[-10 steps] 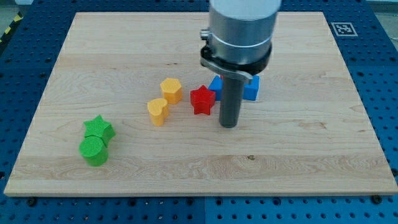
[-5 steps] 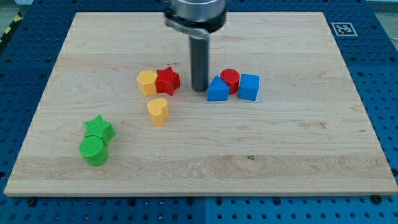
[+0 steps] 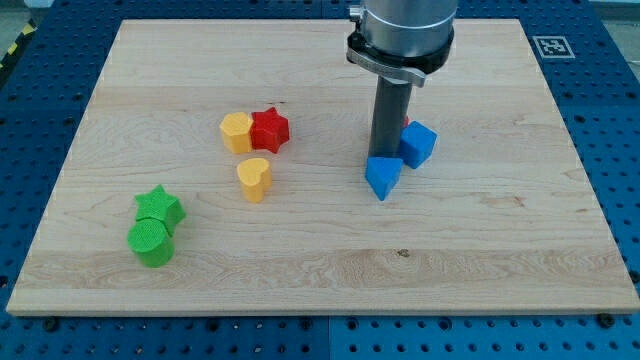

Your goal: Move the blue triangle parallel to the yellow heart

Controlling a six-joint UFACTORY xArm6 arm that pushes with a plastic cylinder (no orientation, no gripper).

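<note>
Blue triangle (image 3: pixel 383 177) sits roughly level with the yellow heart (image 3: pixel 254 178), well right of it; my tip (image 3: pixel 385 156) touches its far side. No claw on this rig. Task looks nearly done.

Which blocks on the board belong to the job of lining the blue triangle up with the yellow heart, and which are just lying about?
Job: blue triangle, yellow heart, my tip against the far side of the triangle.

Lying about: blue cube, red star, yellow hexagon, green star, green cylinder.
</note>
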